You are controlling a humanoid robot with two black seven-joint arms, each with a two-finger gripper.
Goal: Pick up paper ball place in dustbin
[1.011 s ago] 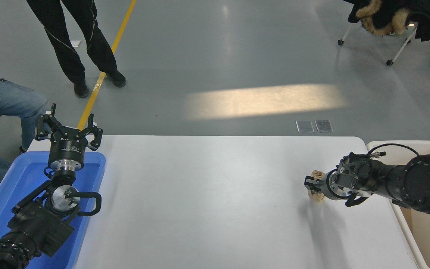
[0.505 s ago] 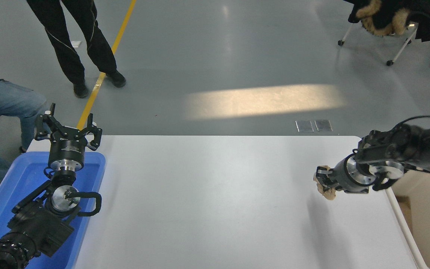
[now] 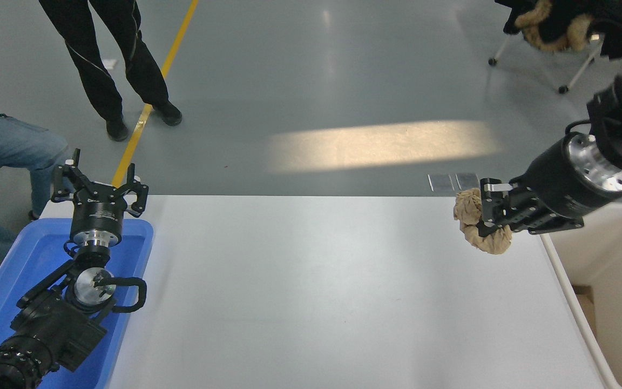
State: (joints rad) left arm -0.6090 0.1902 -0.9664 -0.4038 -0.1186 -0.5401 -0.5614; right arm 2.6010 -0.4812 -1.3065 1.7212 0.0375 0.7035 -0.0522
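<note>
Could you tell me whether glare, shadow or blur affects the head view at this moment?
Head view: a bright light patch glares on the grey floor; the white table is evenly lit with faint shadows; the paper ball in the right end effector looks sharp.

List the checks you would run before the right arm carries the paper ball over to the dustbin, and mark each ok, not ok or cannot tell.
1. Paper ball gripped in the right tool: ok.
2. Ball lifted clear of the table: ok.
3. Ball above the dustbin: not ok; it hangs over the table's far right corner.
4. Dustbin free to receive it: ok.
5. Grip firm enough: cannot tell.
6. Left tool parked over the blue tray: ok.
</note>
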